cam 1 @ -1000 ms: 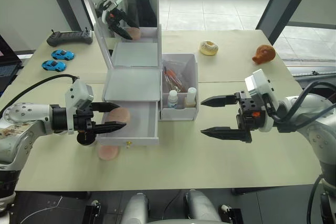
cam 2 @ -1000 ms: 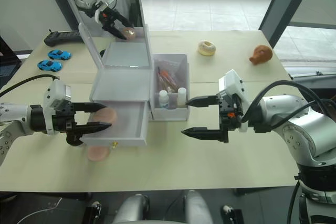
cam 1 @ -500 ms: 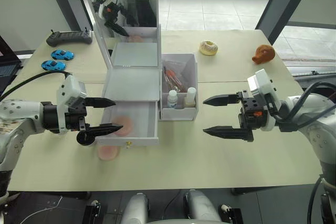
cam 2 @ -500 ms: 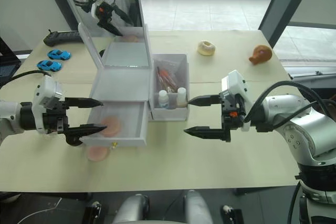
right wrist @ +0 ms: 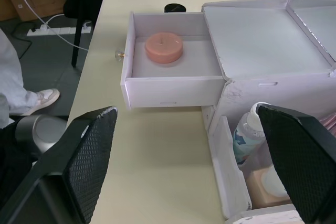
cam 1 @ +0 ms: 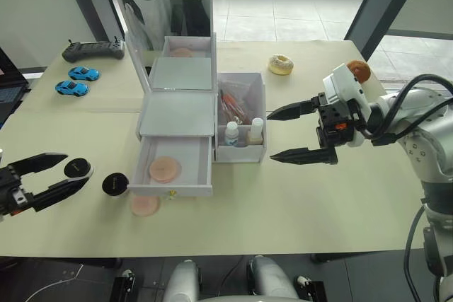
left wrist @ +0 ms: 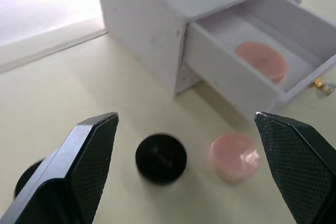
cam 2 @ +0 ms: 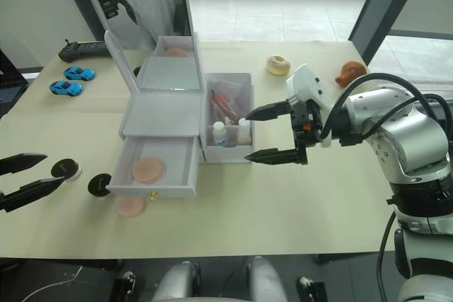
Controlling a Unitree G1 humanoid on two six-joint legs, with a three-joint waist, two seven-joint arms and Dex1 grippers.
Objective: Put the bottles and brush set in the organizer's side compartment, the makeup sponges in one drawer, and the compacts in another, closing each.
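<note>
The white organizer (cam 1: 177,114) has its lower drawer (cam 1: 173,175) pulled open, and one pink makeup sponge (cam 1: 164,170) lies inside it. A second sponge (cam 1: 145,205) rests on the table just in front of the drawer. Two black-topped compacts (cam 1: 115,184) (cam 1: 78,168) sit on the table left of the drawer. My left gripper (cam 1: 76,169) is open and empty at the far left, its fingertips by the outer compact. The side compartment (cam 1: 241,148) holds both bottles (cam 1: 233,133) (cam 1: 256,131) and the brush set (cam 1: 232,104). My right gripper (cam 1: 270,136) hovers open just right of that bin.
A donut (cam 1: 281,64) and a brown toy (cam 1: 355,72) lie at the back right. Two blue toy cars (cam 1: 83,73) (cam 1: 71,88) and a black controller (cam 1: 93,49) sit at the back left. The mirror (cam 1: 166,22) stands upright behind the organizer.
My left gripper let the sponge go into the open drawer and drew back to the left, past the compacts. My right gripper stayed about where it was beside the side compartment.
</note>
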